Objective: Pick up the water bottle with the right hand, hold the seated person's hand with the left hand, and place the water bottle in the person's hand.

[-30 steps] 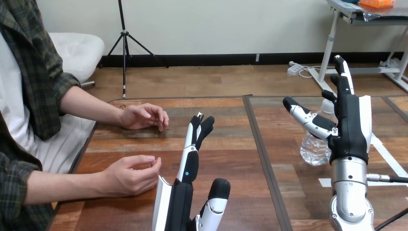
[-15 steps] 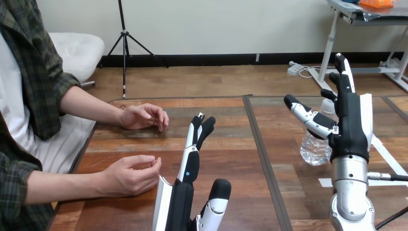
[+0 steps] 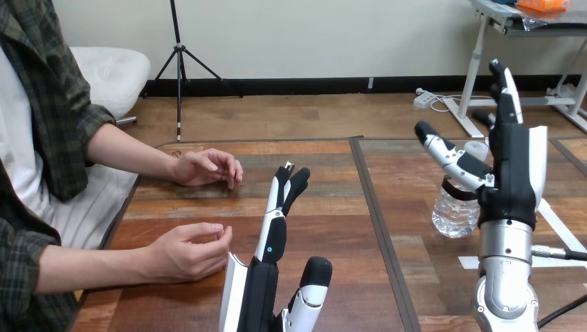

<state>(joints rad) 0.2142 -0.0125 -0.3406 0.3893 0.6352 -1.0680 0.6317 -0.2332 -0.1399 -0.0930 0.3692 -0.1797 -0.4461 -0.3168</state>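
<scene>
Head view, and nothing's ticked off yet! The water bottle (image 3: 453, 211) stands upright on the tabletop's (image 3: 332, 228) right half. The right hand (image 3: 512, 173) is raised just beside it, fingers straight, thumb out, grasping nothing. The left hand (image 3: 266, 277) is at the near edge, also released. It is near the person's near hand (image 3: 187, 250) by the left edge, but apart. The person's far hand (image 3: 204, 168) lies further back. Grasp, hand-hold and handover are all to come, and the wood between looks unobstructed.

Open strip of desk (image 3: 332, 221) between left hand (image 3: 257, 287) and water bottle (image 3: 453, 214). Bottle partly screened by right hand (image 3: 511, 176), upright with straight fingers in front of it. Left of left hand, blocked by person's nearer hand (image 3: 187, 250); person's farther hand (image 3: 204, 167) beyond, bare wood between the two.
</scene>
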